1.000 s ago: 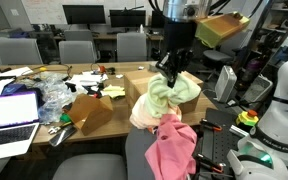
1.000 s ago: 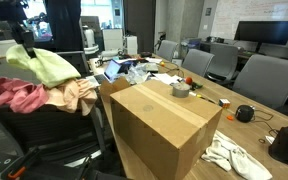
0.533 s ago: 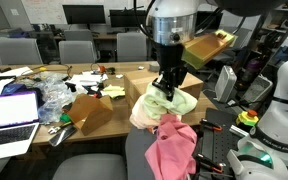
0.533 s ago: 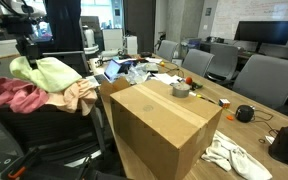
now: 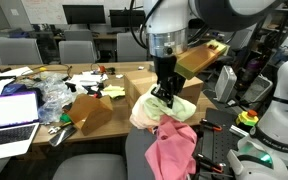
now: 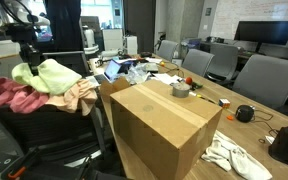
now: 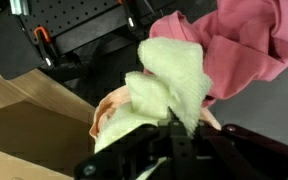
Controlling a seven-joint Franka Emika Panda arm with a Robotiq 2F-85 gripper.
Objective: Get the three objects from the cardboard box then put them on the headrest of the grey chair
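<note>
Clamping the yellow-green cloth (image 5: 176,104), the gripper (image 5: 164,93) hung just above the cloth-covered headrest, with the pink cloth (image 5: 172,146) below it and the peach cloth (image 5: 141,112) beside it. Risks noted: an off-centre release would let the cloth slide off, and fabric snagged on the jaws could drag the pile down.

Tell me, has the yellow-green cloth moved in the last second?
Yes. The yellow-green cloth, pinched in the shut gripper, has sunk lower relative to the cardboard box, toward the peach cloth.
</note>
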